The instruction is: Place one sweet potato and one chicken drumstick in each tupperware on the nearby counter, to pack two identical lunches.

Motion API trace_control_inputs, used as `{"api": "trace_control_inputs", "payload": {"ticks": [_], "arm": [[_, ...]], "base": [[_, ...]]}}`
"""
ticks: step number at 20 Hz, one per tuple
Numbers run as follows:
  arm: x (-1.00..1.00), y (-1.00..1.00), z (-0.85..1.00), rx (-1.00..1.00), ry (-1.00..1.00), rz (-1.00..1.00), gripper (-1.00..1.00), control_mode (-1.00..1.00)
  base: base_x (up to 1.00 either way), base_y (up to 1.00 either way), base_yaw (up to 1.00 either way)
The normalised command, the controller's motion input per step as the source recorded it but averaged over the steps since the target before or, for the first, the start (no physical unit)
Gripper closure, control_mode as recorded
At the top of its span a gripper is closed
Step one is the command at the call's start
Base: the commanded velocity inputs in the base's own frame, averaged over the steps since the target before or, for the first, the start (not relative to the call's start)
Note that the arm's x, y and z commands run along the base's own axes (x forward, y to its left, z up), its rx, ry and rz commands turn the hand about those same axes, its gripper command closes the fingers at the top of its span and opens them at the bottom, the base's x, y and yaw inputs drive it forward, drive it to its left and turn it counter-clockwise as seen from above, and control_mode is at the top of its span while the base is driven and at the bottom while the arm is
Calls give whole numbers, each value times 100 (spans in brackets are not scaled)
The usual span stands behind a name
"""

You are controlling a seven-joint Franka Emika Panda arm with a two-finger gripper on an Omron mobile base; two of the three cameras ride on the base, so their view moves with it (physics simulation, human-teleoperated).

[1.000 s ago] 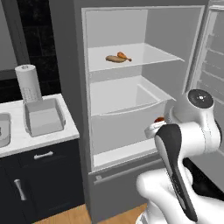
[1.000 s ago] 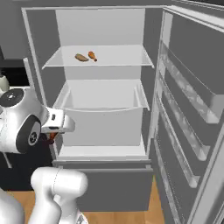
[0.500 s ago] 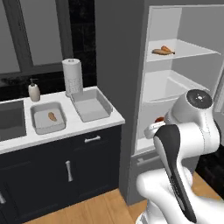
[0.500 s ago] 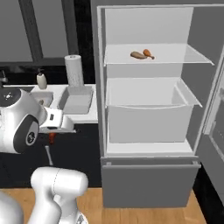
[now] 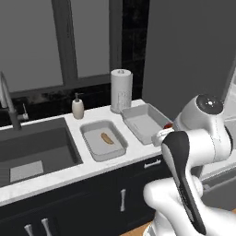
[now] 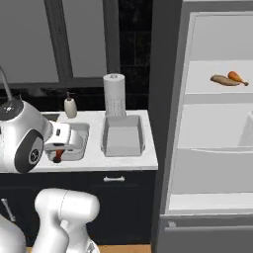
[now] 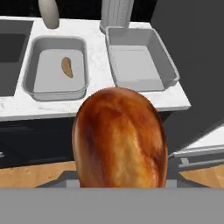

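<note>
We count two tupperware trays on the counter point(image 5: 87, 171): the left tray point(image 7: 56, 69) holds one sweet potato point(image 7: 67, 67), and the right tray point(image 7: 141, 59) is bare. One chicken drumstick point(image 7: 119, 138) is clamped in our gripper point(image 6: 59, 151), directly at the fingers, with both trays beyond it. In the fridge point(image 6: 217, 148), one more sweet potato point(image 6: 222, 80) and drumstick point(image 6: 237, 78) lie together. One paper towel roll point(image 5: 121, 90), one soap bottle point(image 5: 78, 107), one sink point(image 5: 37, 147). White marble slab, black cabinets below.

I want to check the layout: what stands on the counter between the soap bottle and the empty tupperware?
The paper towel roll stands between the soap bottle and the empty tupperware, along the counter's back edge, in the left base view.
</note>
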Motion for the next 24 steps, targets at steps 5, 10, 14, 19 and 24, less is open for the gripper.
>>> {"api": "trace_control_inputs", "payload": {"ticks": [5,10,14,19,24], "arm": [[0,0,0,0,0,0,100,100],[56,60,-45,-3,6,0,100,-100],[93,70,-76,0,22,0,100,-100],[100,58,-83,1,25,1,100,-100],[99,7,-70,8,15,2,100,-100]], "base": [[100,100,-7],[40,40,-2],[0,0,0],[0,0,0],[0,0,0]]}}
